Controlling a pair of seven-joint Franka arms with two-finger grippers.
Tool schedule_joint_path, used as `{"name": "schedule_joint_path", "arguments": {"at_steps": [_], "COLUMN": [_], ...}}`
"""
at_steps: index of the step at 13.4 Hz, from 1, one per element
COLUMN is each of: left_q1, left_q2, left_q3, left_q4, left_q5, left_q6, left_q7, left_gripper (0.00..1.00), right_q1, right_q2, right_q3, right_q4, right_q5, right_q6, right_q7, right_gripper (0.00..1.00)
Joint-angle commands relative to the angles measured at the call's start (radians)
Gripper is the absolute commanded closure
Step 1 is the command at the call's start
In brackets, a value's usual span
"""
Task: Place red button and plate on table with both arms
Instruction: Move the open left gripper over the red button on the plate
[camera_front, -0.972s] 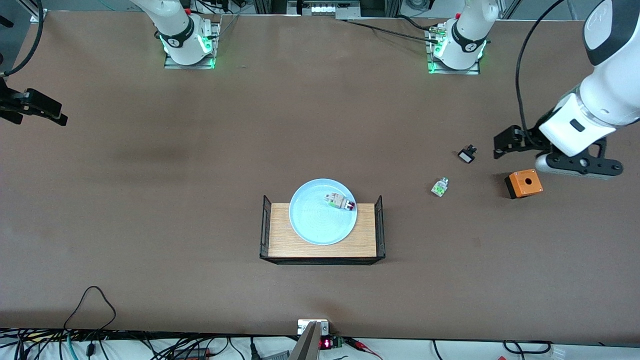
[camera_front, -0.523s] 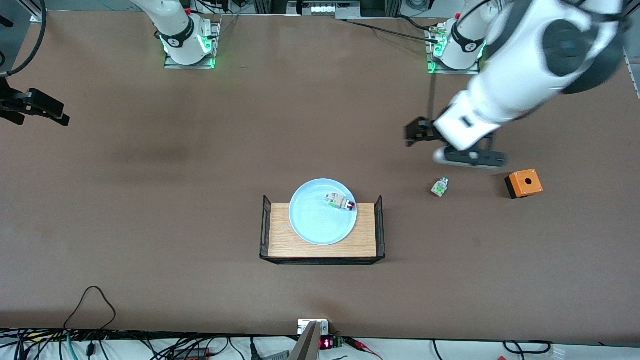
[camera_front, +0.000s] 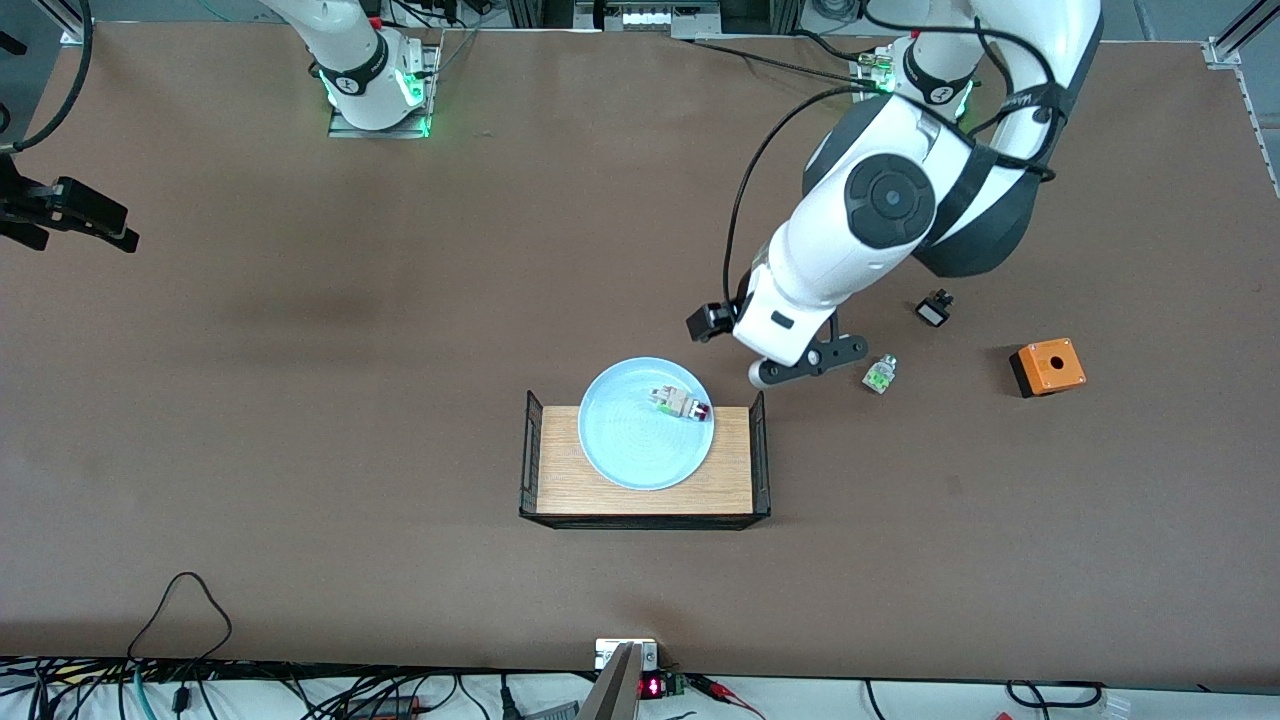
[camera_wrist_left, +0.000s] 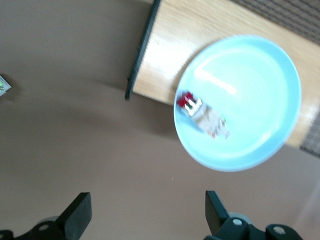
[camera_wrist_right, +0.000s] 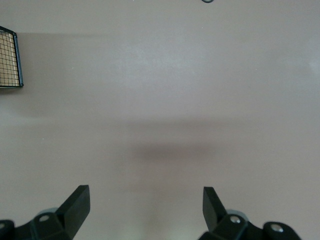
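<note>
The left pincer (camera_wrist_left: 145, 220), jaws apart and empty, hangs over bare tabletop (camera_front: 300, 420) just beside the plate (camera_front: 625, 450) — the red button (camera_front: 683, 403) lies in it, plate resting on the rack (camera_front: 560, 490). A careless descent could nudge the rim and roll the button. The right pincer (camera_wrist_right: 145, 207) waits, jaws apart — well clear.

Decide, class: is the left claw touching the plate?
Apart. The left wrist view shows the left claw open over bare table, with a clear strip of tabletop between its fingertips and the plate.
</note>
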Motion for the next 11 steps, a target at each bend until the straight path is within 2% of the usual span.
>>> {"name": "schedule_joint_path", "arguments": {"at_steps": [1, 4, 11], "left_q1": [-0.067, -0.088, -0.105], "left_q2": [0.111, 0.191, 0.252], "left_q3": [0.014, 0.014, 0.024], "left_q4": [0.153, 0.247, 0.25], "left_q5": [0.074, 0.074, 0.075], "left_q6": [-0.024, 0.034, 0.184], "left_q7": [-0.131, -0.27, -0.34], "left_gripper": [0.0, 0.0, 0.0], "right_q1": [0.002, 0.002, -0.001], "right_q2": [0.007, 0.007, 0.008], "right_q3": [-0.001, -0.001, -0.001], "right_q4": [0.02, 0.02, 0.019], "right_q5": [0.015, 0.015, 0.015], "right_q6": [-0.003, -0.001, 0.011], "right_q7": [0.012, 0.01, -0.002], "right_gripper": [0.0, 0.0, 0.0]}}
